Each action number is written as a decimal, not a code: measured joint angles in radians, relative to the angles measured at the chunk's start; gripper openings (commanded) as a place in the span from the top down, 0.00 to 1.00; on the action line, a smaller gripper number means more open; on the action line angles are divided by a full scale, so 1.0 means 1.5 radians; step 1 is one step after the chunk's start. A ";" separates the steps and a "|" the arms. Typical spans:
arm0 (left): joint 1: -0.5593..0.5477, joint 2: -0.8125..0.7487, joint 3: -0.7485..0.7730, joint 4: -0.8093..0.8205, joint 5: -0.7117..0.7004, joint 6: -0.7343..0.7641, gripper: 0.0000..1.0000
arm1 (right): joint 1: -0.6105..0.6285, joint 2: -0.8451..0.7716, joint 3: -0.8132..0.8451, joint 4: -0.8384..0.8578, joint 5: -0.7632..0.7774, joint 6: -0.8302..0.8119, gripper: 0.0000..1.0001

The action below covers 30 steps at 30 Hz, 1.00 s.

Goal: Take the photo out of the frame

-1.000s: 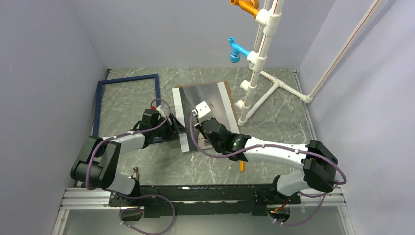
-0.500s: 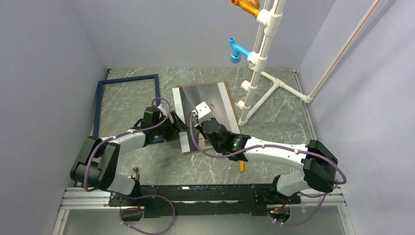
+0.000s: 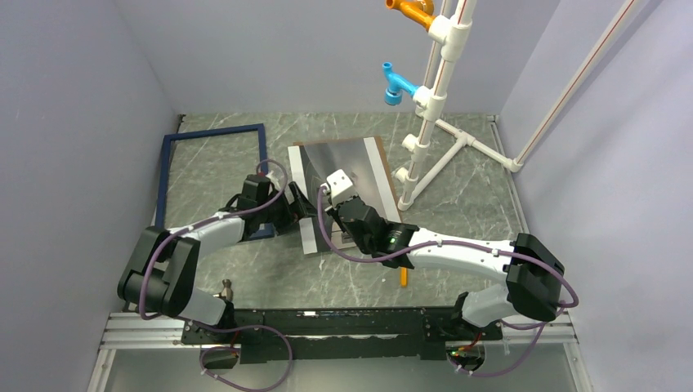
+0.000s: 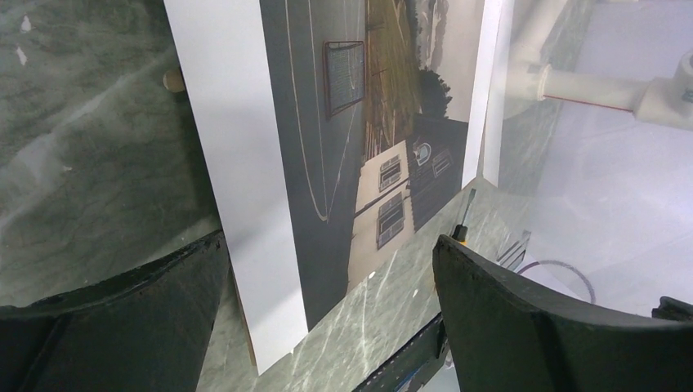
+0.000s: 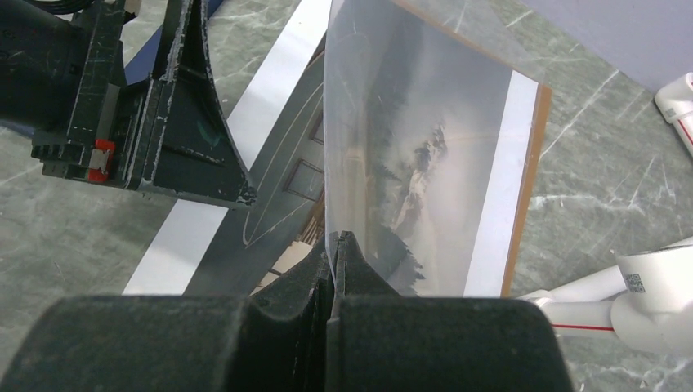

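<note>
The photo (image 3: 299, 175) lies flat mid-table on its brown board, with white strips along both long sides; the left wrist view shows its near corner (image 4: 327, 122). Apart from it at the back left lies the navy frame (image 3: 214, 131). My left gripper (image 3: 301, 211) is open at the photo's near left edge, and nothing sits between its fingers (image 4: 327, 245). My right gripper (image 3: 331, 196) is shut on the near edge of a clear sheet (image 5: 409, 147). The sheet is tilted up above the photo (image 5: 278, 204), pinched at the gripper's fingertips (image 5: 335, 238).
A white pipe stand (image 3: 425, 139) with blue and orange fittings rises just right of the photo, its feet spreading over the back right of the table. An orange-handled tool (image 3: 403, 278) lies near the right arm. Grey walls close in left, back and right.
My left gripper's jaws have spread wider and it has edged slightly toward the photo. The right gripper still holds the clear sheet in the same place.
</note>
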 measured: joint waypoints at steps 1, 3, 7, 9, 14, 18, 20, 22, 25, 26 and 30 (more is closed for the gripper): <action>-0.002 0.002 0.006 -0.008 -0.001 0.003 0.03 | 0.000 0.000 0.000 0.000 -0.002 0.000 1.00; -0.003 0.009 0.020 -0.026 -0.003 0.011 0.02 | -0.001 0.000 0.000 0.000 -0.003 0.000 1.00; -0.014 0.033 0.052 -0.065 -0.019 0.030 0.01 | -0.003 0.000 -0.002 0.000 -0.005 0.001 1.00; -0.021 0.039 0.061 -0.080 -0.027 0.037 0.01 | -0.003 0.000 -0.004 0.000 -0.007 0.001 1.00; -0.036 0.041 0.078 -0.108 -0.047 0.054 0.01 | -0.003 -0.001 -0.008 0.000 -0.007 0.002 1.00; -0.047 0.052 0.101 -0.141 -0.059 0.070 0.01 | -0.003 -0.001 -0.009 0.000 -0.007 0.003 1.00; -0.054 0.063 0.122 -0.168 -0.071 0.082 0.00 | -0.003 -0.001 -0.009 0.000 -0.008 0.004 1.00; -0.062 0.073 0.141 -0.192 -0.085 0.091 0.01 | -0.004 -0.001 -0.009 0.000 -0.008 0.004 1.00; -0.073 0.082 0.160 -0.218 -0.104 0.106 0.01 | -0.005 -0.001 -0.009 0.000 -0.009 0.004 1.00; -0.077 0.085 0.169 -0.229 -0.110 0.110 0.01 | -0.006 -0.001 -0.009 0.000 -0.009 0.004 1.00; -0.098 0.097 0.205 -0.277 -0.142 0.131 0.01 | -0.006 -0.001 -0.009 0.000 -0.012 0.005 1.00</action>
